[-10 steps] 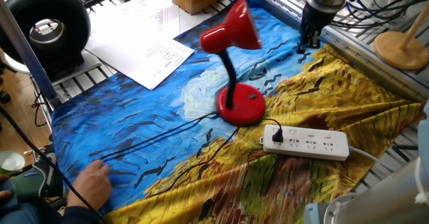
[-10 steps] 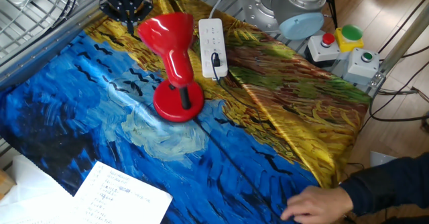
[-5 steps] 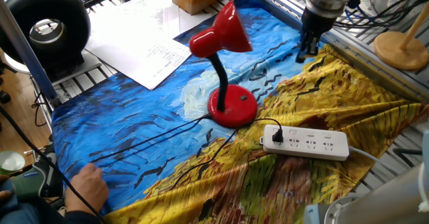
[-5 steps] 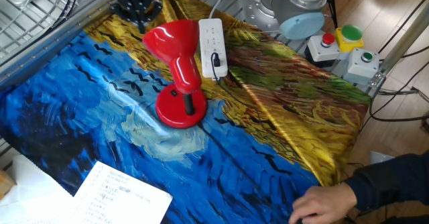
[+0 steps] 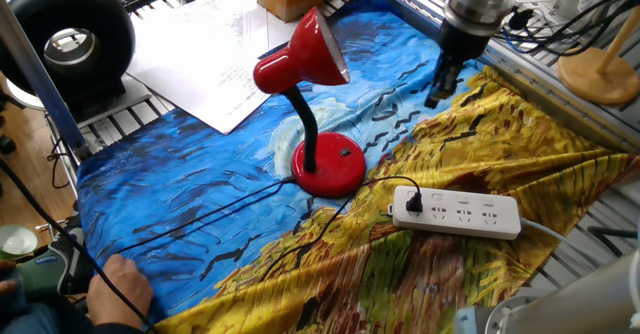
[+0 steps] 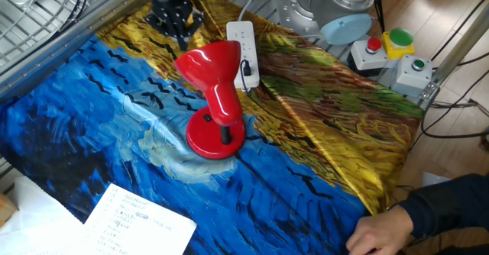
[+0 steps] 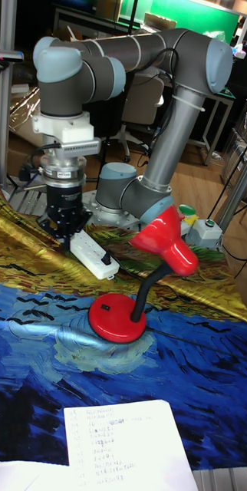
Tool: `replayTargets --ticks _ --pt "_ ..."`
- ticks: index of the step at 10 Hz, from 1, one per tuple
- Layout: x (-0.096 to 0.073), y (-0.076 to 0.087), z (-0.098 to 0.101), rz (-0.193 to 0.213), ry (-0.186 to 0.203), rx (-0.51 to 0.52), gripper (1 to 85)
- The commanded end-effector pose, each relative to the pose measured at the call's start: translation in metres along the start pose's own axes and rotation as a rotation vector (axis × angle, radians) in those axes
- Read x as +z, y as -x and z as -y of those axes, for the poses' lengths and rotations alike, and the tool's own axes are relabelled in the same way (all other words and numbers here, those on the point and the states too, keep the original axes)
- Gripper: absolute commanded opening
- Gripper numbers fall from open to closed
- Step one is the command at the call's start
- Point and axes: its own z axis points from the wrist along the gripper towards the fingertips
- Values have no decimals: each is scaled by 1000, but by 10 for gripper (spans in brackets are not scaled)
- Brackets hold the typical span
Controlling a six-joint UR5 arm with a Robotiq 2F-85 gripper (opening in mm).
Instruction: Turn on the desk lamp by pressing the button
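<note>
The red desk lamp (image 5: pixel 328 164) stands upright on the painted cloth, its cone shade (image 5: pixel 300 54) tilted back and left. The small dark button (image 5: pixel 343 154) sits on top of the round red base, also seen as the button (image 7: pixel 104 309) in the tall view. My gripper (image 5: pixel 437 89) hangs over the cloth to the right of and behind the lamp, apart from it, its dark fingers together and holding nothing. In the other fixed view the gripper (image 6: pixel 179 30) is just behind the shade (image 6: pixel 214 68). The tall view shows the gripper (image 7: pixel 64 234) left of the lamp base (image 7: pixel 117 318).
A white power strip (image 5: pixel 465 214) lies in front of the lamp with the lamp's black cord (image 5: pixel 200 214) plugged in. A person's hand (image 5: pixel 120 284) rests at the cloth's near-left edge. Printed paper (image 5: pixel 215 64) and a pale wooden stand (image 5: pixel 598 74) flank the cloth.
The lamp has slid left along the cloth, toward the person's hand, which has drawn back. My gripper has come left, following the lamp.
</note>
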Motion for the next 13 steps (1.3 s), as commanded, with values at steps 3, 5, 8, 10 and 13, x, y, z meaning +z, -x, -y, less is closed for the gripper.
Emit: replayTargets --ticks 3,5,8,10,13 --pt "-1 7 25 14 -108 54 13" --pt "-1 9 26 21 -110 48 13" --pt "-1 33 -8 106 34 240 13" --pt "-2 40 -3 136 18 252 13" --pt "1 42 6 115 -23 234 13"
